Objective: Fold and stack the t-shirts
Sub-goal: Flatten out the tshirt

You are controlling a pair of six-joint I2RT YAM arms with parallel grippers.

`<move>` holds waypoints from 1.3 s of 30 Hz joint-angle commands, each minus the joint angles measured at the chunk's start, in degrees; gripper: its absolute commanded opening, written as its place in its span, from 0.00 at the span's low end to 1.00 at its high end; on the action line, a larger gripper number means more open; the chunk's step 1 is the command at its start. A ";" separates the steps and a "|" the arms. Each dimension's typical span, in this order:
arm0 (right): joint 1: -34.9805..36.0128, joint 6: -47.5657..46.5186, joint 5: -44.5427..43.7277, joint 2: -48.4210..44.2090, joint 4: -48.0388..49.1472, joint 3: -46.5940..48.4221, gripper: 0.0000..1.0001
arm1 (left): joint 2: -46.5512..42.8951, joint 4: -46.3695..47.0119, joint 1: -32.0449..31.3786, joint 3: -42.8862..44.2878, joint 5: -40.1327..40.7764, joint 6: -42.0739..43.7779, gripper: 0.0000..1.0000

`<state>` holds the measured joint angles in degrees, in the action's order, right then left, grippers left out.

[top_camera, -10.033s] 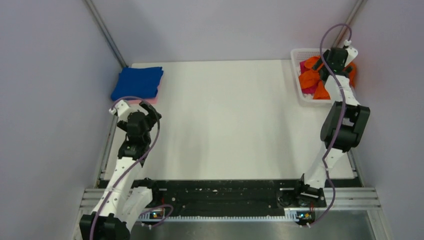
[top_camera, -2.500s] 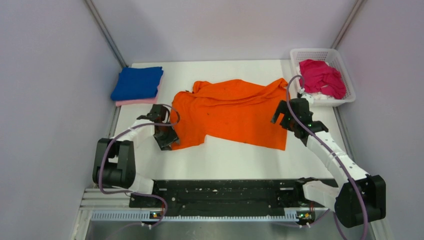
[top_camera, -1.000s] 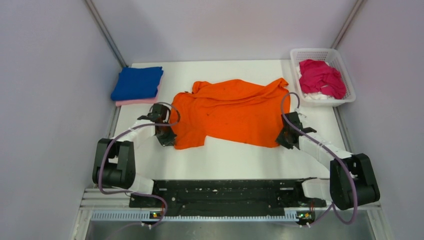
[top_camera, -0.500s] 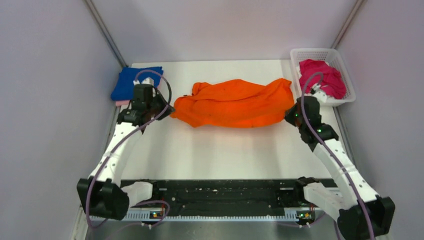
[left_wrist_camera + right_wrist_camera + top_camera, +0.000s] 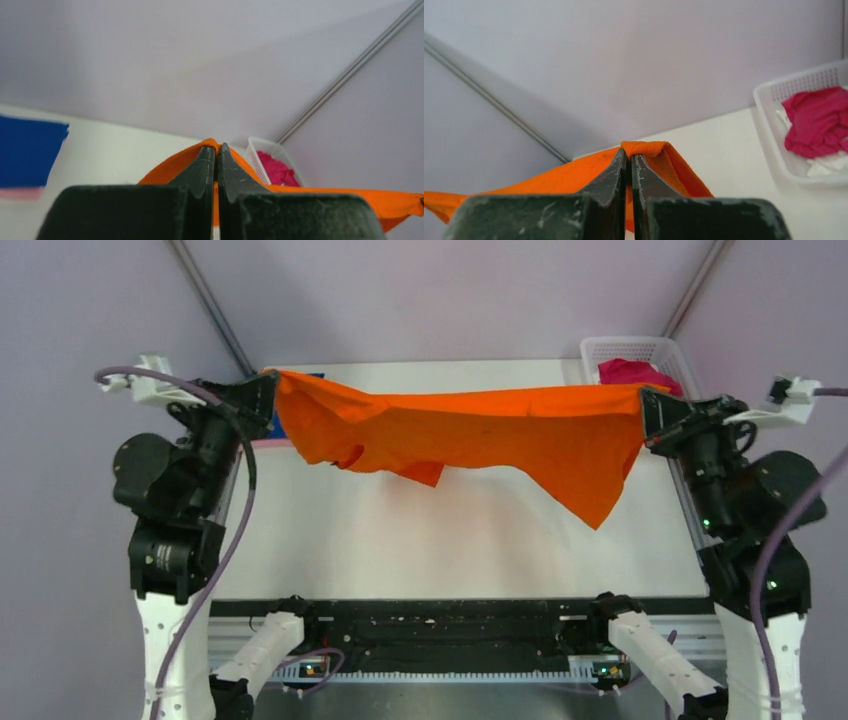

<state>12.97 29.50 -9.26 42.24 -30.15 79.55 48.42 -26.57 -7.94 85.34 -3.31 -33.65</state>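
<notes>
Now | orange shirt stretched across upper frame | left hand clamps its left end | right hand clamps its right end

Shirt strung above table between left gripper and right gripper, folded stack far left behind it, basket far right holding second shirt

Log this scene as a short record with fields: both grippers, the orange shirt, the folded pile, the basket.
left gripper: shut on a corner of the orange t-shirt
right gripper: shut on its opposite end
orange t-shirt: stretched in the air between both grippers
folded pile: blue t-shirt on pink t-shirt
basket: holds magenta t-shirt
</notes>
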 commanded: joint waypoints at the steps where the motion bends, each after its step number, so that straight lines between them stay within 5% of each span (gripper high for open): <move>1: 0.01 -2.75 7.20 -2.15 -3.15 8.27 0.00 | -1.60 2.10 -0.05 10.63 1.34 5.08 0.00; 14: 0.02 -3.51 19.49 -7.61 -5.27 14.74 0.00 | -2.47 1.45 -0.05 24.70 -1.14 10.19 0.00; 22: 0.02 -2.82 10.93 -7.66 -2.83 1.28 0.00 | 0.98 2.62 -0.05 15.25 3.75 10.71 0.00; 27: 0.02 -0.18 -4.78 -4.29 -2.17 -9.79 0.00 | 5.35 7.46 -0.05 0.29 10.88 10.60 0.00; 34: -0.17 1.51 -16.31 9.54 11.03 -26.65 0.00 | 27.97 18.11 -0.05 -11.18 12.16 10.40 0.02; 38: -1.90 2.13 -15.89 28.68 21.63 -27.70 0.00 | 50.79 14.58 0.03 -1.58 11.99 9.60 0.07; 39: -2.30 1.93 -14.64 33.81 23.35 -25.85 0.00 | 57.41 10.53 -0.03 4.35 12.97 9.27 0.22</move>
<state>12.58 30.74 -20.78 62.13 -20.49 51.68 91.22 -13.85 -8.05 77.56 6.68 -23.90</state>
